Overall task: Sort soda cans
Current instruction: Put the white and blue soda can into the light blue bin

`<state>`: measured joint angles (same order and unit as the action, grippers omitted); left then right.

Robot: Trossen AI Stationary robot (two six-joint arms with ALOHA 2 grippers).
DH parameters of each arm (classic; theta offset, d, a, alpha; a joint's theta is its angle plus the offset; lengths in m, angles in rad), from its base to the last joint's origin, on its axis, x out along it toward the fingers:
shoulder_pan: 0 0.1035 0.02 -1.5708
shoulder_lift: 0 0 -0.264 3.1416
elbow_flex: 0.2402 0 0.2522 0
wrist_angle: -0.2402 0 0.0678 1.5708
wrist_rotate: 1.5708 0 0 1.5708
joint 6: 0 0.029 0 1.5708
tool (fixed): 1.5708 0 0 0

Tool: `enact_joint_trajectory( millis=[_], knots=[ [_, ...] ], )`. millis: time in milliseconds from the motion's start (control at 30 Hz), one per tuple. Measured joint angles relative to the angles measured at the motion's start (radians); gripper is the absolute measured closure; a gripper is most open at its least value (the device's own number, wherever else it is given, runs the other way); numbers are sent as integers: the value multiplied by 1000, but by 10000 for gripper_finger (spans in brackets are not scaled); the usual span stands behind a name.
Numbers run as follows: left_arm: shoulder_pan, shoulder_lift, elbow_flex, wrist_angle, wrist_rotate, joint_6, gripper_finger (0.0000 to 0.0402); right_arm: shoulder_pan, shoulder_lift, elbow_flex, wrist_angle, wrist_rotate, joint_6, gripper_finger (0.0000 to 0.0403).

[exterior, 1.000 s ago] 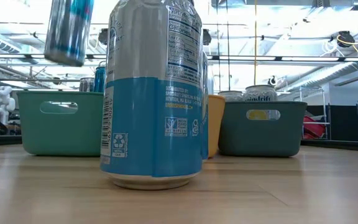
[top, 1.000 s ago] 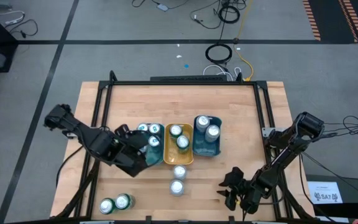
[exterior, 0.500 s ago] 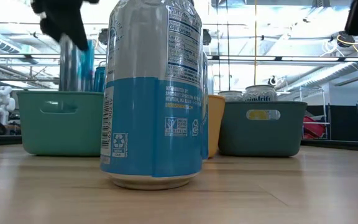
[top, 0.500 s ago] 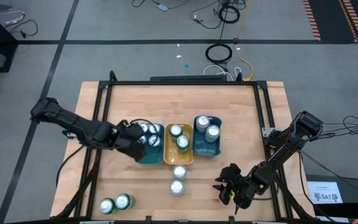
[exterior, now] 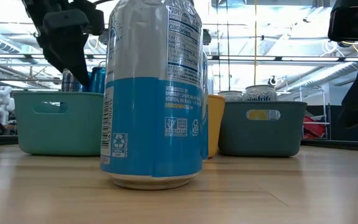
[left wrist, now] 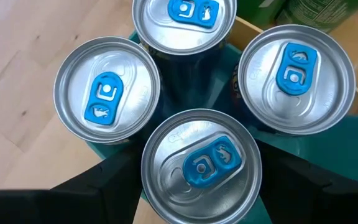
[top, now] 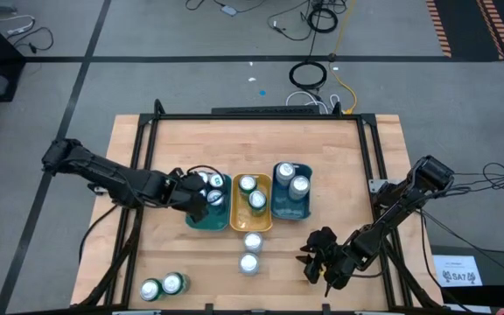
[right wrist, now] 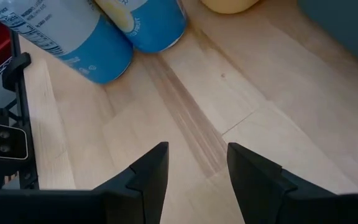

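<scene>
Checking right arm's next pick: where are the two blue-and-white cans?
High view: the two blue-and-white cans stand upright on bare table just below the yellow tray, left of the empty right gripper.

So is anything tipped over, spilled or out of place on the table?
Nothing stands out. The cans in the teal tray, yellow tray and blue tray stand upright, as do the loose cans in front. No spills or dents show.
</scene>
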<state>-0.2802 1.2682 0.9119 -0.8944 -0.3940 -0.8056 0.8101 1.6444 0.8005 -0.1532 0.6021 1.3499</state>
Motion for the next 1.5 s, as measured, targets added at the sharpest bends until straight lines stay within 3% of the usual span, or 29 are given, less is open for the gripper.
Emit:
enact_joint_trajectory(
  millis=[867, 1500],
  knots=[
    [32, 0, 1, -3, 78, -47, 125, 0, 0, 0, -2, 5, 0, 248],
    [29, 2, -2, 3, 36, -106, 125, 0, 0, 0, 8, 4, 4, 248]
  ],
)
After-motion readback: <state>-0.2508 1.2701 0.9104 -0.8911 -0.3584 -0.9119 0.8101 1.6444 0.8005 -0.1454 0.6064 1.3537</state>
